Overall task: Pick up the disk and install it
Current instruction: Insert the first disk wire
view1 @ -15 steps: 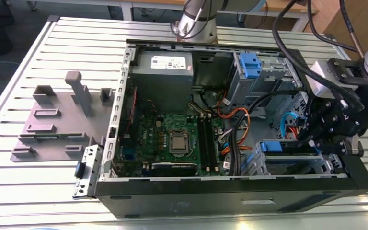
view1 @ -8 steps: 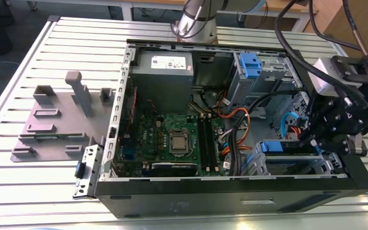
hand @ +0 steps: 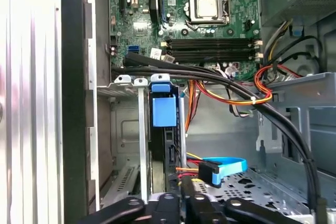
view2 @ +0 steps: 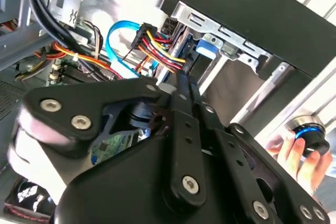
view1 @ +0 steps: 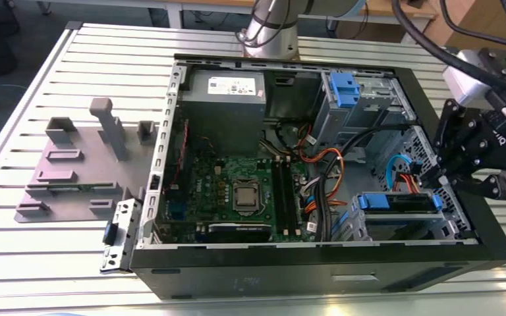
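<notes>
Seating looks to be the step in hand. The flat silver-grey disk with its blue plastic bracket [view1: 398, 201] already sits in a metal drive bay in one corner of the open black tower computer case [view1: 323, 273], which lies on the slatted bench [view1: 51, 263]. In the first wrist view the disk [hand: 164, 111] stands edge-on in its slot. My end effector [view1: 433, 179] hangs above the case at that same corner, just beside the disk's cabled end. In both wrist views its fingers look drawn together, with nothing that I can see gripped between them [view2: 181, 80].

To do this well, I judge any push must run straight along the bay rails, slowly. It should keep clear of the black cable bundle [hand: 210, 77] and the blue flat cable [hand: 226, 166] crossing the case close by.

As for writing, a white sticker [view1: 235, 83] sits on the grey metal box at the case's far corner, and pale lettering marks the end effector's body. I cannot read either.
</notes>
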`<state>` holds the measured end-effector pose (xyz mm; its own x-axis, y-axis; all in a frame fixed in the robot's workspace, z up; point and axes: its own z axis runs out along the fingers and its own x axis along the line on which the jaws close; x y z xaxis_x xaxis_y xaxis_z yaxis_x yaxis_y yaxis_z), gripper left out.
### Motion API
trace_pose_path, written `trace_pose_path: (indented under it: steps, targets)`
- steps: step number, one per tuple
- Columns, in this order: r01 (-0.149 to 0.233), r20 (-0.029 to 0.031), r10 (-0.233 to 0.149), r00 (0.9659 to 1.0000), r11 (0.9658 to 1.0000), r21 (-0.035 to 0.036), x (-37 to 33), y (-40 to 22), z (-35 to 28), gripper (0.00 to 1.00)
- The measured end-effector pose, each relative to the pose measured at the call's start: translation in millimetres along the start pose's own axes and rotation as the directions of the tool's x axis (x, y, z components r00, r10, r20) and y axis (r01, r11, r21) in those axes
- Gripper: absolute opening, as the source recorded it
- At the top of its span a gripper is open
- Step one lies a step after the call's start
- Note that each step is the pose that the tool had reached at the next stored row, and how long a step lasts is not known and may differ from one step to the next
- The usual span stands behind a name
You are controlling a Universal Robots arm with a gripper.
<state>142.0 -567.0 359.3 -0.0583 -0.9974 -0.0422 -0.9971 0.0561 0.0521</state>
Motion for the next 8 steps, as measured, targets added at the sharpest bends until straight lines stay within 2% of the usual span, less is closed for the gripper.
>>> trace_pose_path:
  steps: [2,8]
  targets:
    - [0.000,0.0007,0.000,1.0000,1.0000,0.0000,-0.1,0.1,-3.1,0.11]
    - [0.000,0.0010,0.000,1.0000,1.0000,-0.0001,-0.4,0.5,-9.6,0.11]
